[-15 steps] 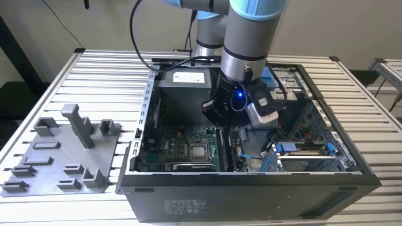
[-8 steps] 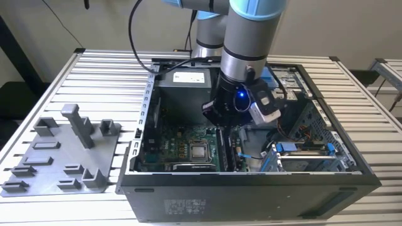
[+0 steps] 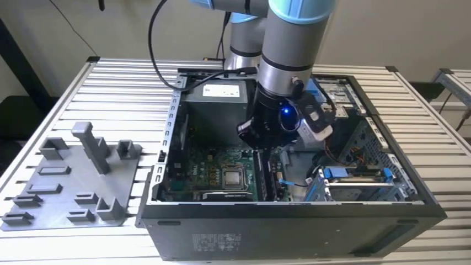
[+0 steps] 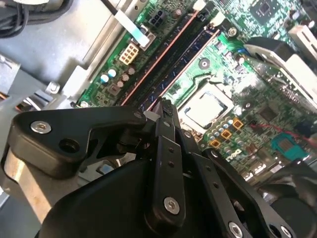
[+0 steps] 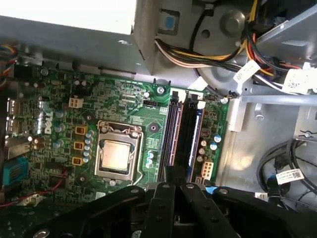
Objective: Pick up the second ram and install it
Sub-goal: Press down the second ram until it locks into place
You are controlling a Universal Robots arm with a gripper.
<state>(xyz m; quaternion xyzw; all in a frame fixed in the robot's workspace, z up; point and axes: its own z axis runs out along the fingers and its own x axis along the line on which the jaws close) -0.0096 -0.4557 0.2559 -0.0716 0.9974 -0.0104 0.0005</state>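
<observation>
**A:** Where is the end effector (image 3: 255, 135)?

**B:** It is low inside an open computer case (image 3: 294, 234), over the green motherboard (image 5: 114, 99). In both wrist views its black fingers (image 4: 166, 116) are clenched, with the tips meeting. Nothing is pinched between them.

**A:** And the second ram?

**B:** As I judge it, it is the long dark stick (image 5: 173, 129) standing in the slot straight ahead of the fingertips. It sits just beside the square silver processor socket (image 5: 116, 156). Its long axis runs directly away from the tips, parallel to a neighbouring dark slot (image 5: 194, 131) on the far side from the socket. Whether it is fully seated I cannot tell.

**A:** What surrounds it?

**B:** The case rests on a slatted metal table (image 3: 110, 88). On the exterior view's left, well apart from the arm, lies a grey plastic fixture (image 3: 74, 187) with upright posts and no stick on it. Behind is a plain pale wall (image 3: 74, 27).
</observation>
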